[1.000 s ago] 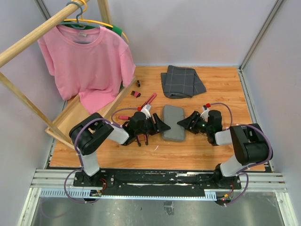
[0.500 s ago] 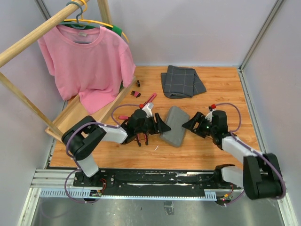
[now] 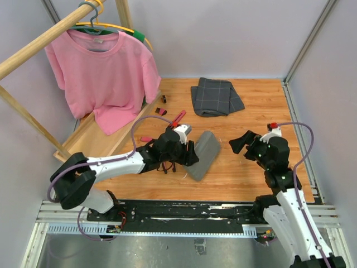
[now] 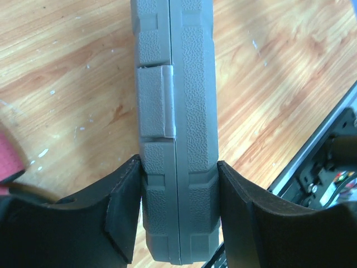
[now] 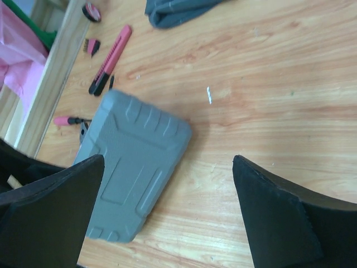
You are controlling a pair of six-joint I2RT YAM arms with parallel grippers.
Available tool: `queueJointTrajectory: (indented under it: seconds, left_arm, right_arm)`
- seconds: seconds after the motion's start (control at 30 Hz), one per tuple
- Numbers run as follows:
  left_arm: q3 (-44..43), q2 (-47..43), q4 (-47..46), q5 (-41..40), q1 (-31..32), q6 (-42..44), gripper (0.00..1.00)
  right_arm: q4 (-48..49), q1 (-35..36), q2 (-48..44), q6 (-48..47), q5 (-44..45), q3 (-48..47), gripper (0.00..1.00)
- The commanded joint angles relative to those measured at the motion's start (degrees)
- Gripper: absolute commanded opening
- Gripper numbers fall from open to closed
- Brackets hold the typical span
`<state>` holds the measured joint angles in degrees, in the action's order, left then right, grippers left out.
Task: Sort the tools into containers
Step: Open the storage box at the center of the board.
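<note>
Wooden desk (image 3: 251, 178) boards lie under a grey tool case (image 3: 202, 153) near the middle, held tilted in the air. The left fingers (image 4: 120, 215) pinch it across its thickness, one on each face, with the seam and latch (image 4: 156, 100) showing between them. The right fingers (image 5: 50, 206) are spread wide, well apart from the case, holding nothing. Behind the case lie a pink utility knife (image 3: 178, 118) and a folded grey cloth (image 3: 216, 96).

the grey case (image 4: 177, 139) is matt, pebble-textured plastic (table (image 4: 279, 72) glossy varnished wood).
</note>
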<state>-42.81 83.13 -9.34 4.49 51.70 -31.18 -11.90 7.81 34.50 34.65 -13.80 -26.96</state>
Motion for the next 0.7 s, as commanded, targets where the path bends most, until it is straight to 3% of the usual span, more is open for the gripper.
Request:
queueJointTrajectory:
  seconds: [0.0,0.2,0.4,0.67]
  left_arm:
    - [0.14,-7.74,7.62,-6.58,2.77,9.39,0.0]
    - [4.43,-18.58,12.22,-10.25,4.96,11.92,0.0]
    - [7.38,-21.97,11.8,-13.15,7.52,9.27,0.0]
    - [7.67,-25.4,11.43,-14.23,9.03,10.32,0.0]
  right_arm:
    - [-1.61,-0.79,-6.6,-1.76,5.44,-0.97,0.99]
    - [11.42,-0.83,-14.74,-8.13,-4.46,5.89,0.96]
    - [29.31,-0.84,-18.07,-12.94,-18.67,12.64,0.92]
    - [30.39,-0.34,-8.1,-20.77,-30.63,7.29,0.9]
